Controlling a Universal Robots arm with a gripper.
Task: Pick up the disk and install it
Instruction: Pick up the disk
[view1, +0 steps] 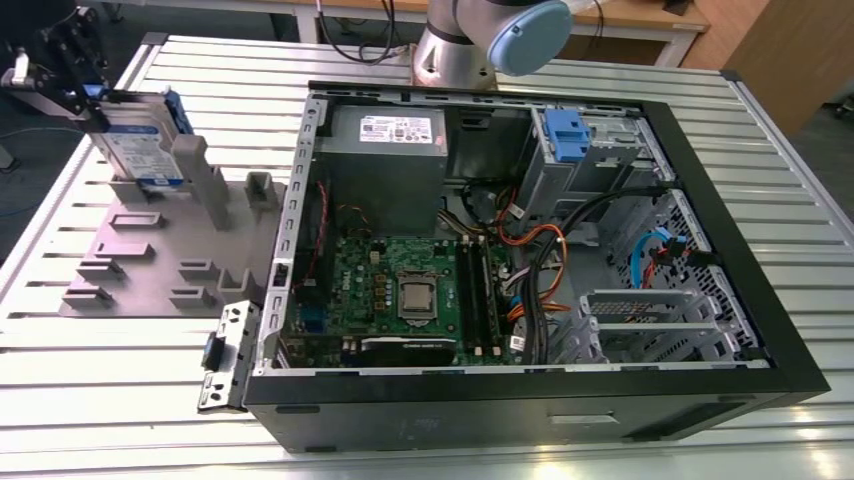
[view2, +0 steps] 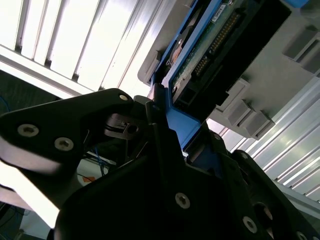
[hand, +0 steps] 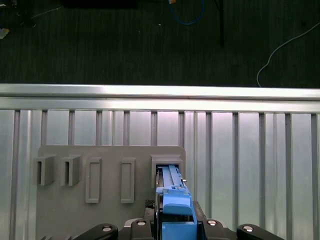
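So here's where we're at. The pincer (view1: 94, 100) is clamped onto the disk (view1: 140, 148), grabbing it by the blue bracket (view2: 181, 126) that frames it.

In the second wrist view the pincer (view2: 186, 142) has its black fingers (view2: 156, 117) pressed against that blue plastic, which sits squeezed between them. The disk (view2: 217, 37) runs away from the fingertips, with its green circuit board and a row of connector pins facing the camera.

In the first wrist view the pincer (hand: 175, 225) has the bracket (hand: 175, 207) right in its middle. The far end of the disk (hand: 169, 176) goes down into a slot of the grey holder plate (hand: 65, 210), straight beyond the fingertips. We honestly can't tell whether the drive rests on the slot's floor or is lifted a hair. Further from the pincer, the plate has four more raised slots (hand: 92, 180) in a row.

In the exterior view the disk stands upright on the holder plate (view1: 147, 260), label side showing, with the pincer on its upper end. Well apart from the pincer, the open computer case (view1: 747, 330) lies on the slatted metal table (view1: 107, 400). Inside it we see the motherboard (view1: 400, 290), the power supply (view1: 387, 130) and a blue drive clip (view1: 567, 135). The arm's base (view1: 447, 60) stands beyond the case.
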